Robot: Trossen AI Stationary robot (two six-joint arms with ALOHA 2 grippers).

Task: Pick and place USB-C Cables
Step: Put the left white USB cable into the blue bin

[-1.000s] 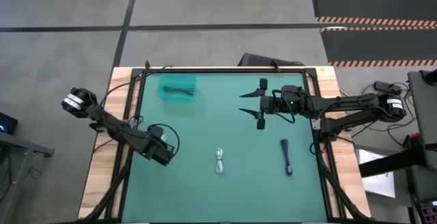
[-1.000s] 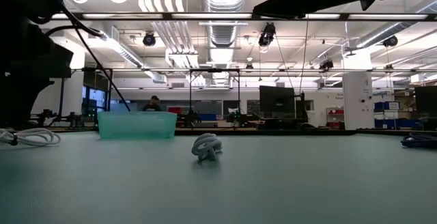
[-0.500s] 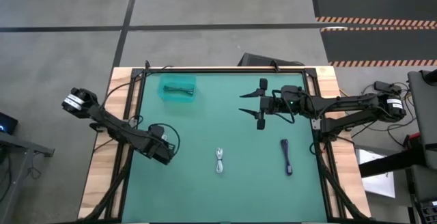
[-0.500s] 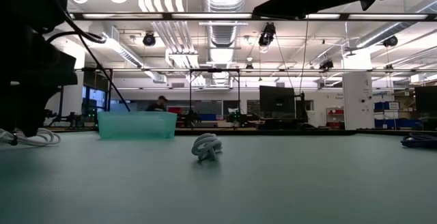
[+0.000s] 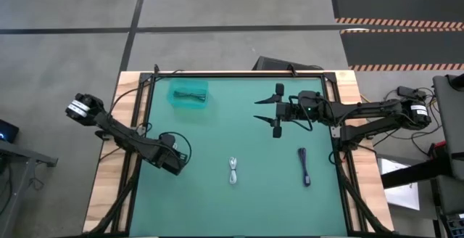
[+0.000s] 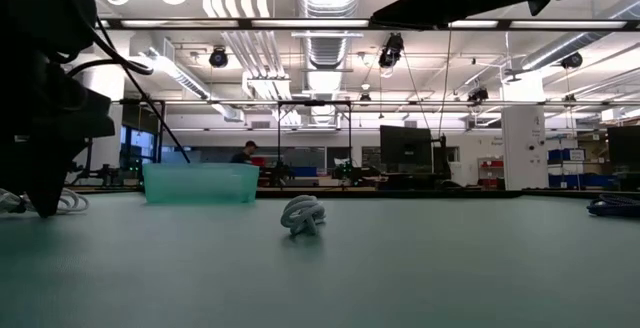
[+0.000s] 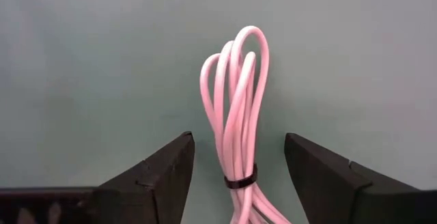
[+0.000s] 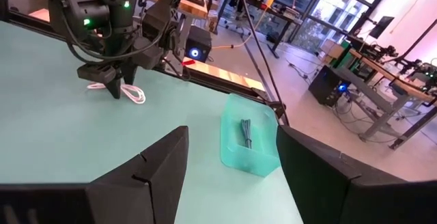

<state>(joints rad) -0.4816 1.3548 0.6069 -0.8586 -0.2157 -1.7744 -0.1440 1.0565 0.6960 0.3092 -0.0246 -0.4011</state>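
A white cable bundle [image 7: 235,115], tied with a dark band, lies flat on the green mat between the fingers of my open left gripper [image 7: 239,166], which stand on either side of it without touching. In the low view this gripper [image 6: 45,203] reaches down to the mat at that cable [image 6: 70,203]. In the high view my left gripper [image 5: 170,162] hides the cable. A second white bundle [image 5: 233,171] and a dark bundle [image 5: 304,167] lie on the mat's near half. A grey cable [image 8: 246,132] lies inside the teal bin [image 5: 189,94]. My right gripper [image 5: 275,112] hovers open, high over the mat's far right part.
The teal bin [image 6: 200,182] stands at the mat's far left. A raised dark frame [image 5: 239,73] borders the mat. Open mat lies between the bin, the middle white bundle [image 6: 302,214] and the dark bundle [image 6: 615,206]. A person moves in the room behind the table.
My left gripper has come down toward the mat, over the white cable bundle at the left, staying open. The cables and the bin have kept their places.
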